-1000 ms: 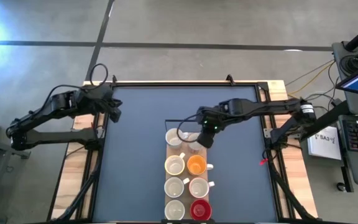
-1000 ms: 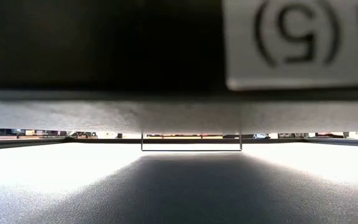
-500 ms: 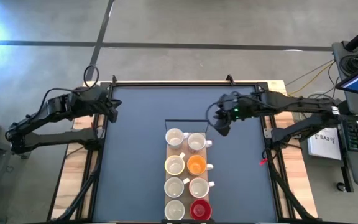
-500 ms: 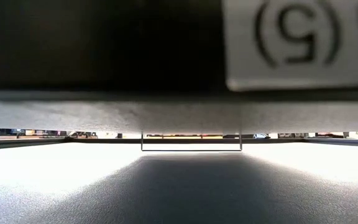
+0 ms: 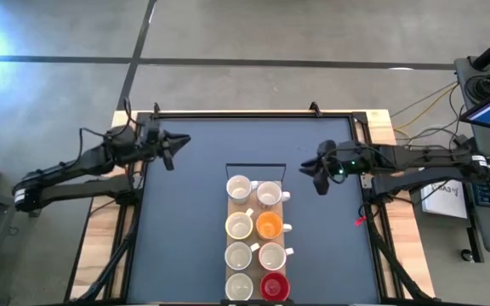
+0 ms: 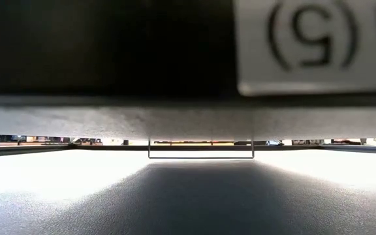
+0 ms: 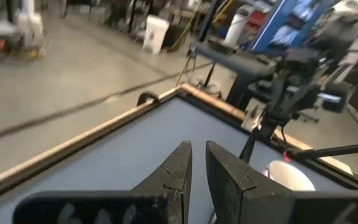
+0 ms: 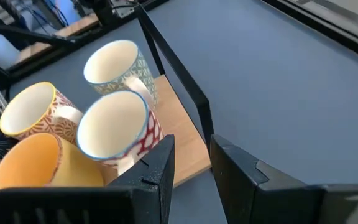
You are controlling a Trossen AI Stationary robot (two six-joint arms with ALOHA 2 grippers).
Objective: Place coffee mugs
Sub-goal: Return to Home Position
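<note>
Fingers (image 8: 160, 168) of the right gripper (image 5: 317, 180) are held apart, empty, near the right edge of the table (image 5: 194, 221). The left gripper (image 5: 175, 144) is narrowly parted by the left edge. Eight coffee mugs (image 5: 240, 225) are ranged mid-table, two by four, long axis far-to-near, right-column handles turned rightward.

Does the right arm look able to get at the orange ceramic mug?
Probably yes: the right gripper hovers beside the wooden board, fingers open, and nothing covers the orange ceramic mug from above.

Glossy ceramic mugs (image 8: 114, 124) on smooth wooden board (image 8: 182, 140).
</note>
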